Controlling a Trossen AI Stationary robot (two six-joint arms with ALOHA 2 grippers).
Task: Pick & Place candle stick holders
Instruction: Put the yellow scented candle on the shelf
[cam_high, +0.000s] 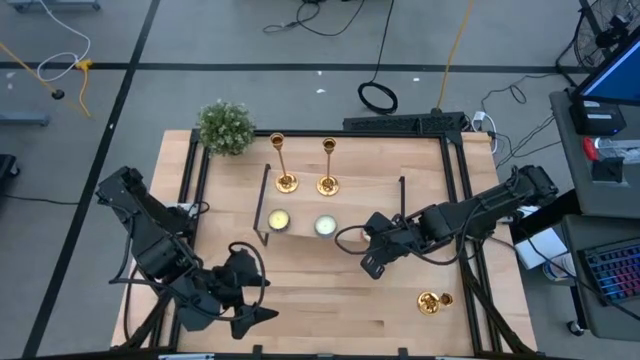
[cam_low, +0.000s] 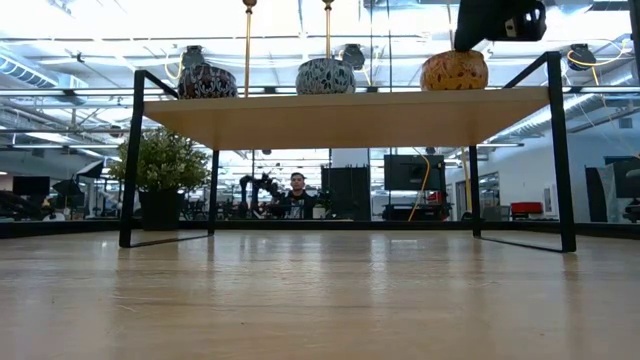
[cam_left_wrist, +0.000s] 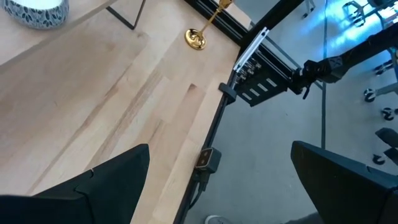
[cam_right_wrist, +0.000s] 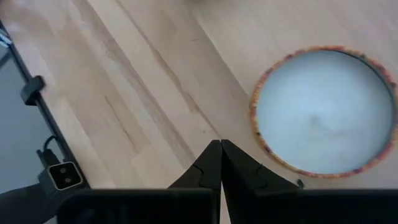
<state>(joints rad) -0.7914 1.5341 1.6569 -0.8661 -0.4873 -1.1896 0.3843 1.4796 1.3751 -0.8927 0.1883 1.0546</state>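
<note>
Two candle stick holders stand upright side by side on the shelf (cam_high: 385, 205) toward the far edge of the worktop (cam_high: 330, 300) — one (cam_high: 283, 165) on the left, the other (cam_high: 328, 167) to its right. Nearer, also on the shelf, sit three candles (cam_high: 278, 220) (cam_high: 325, 226) in a row. A potted plant (cam_high: 224, 127) occupies the far left corner. A third holder (cam_high: 433, 301) stands upright near the right front corner — well apart from the others.

The left claw (cam_high: 258, 303) hangs over the near left part; the right claw (cam_high: 372, 252) is by the rightmost candle.
</note>
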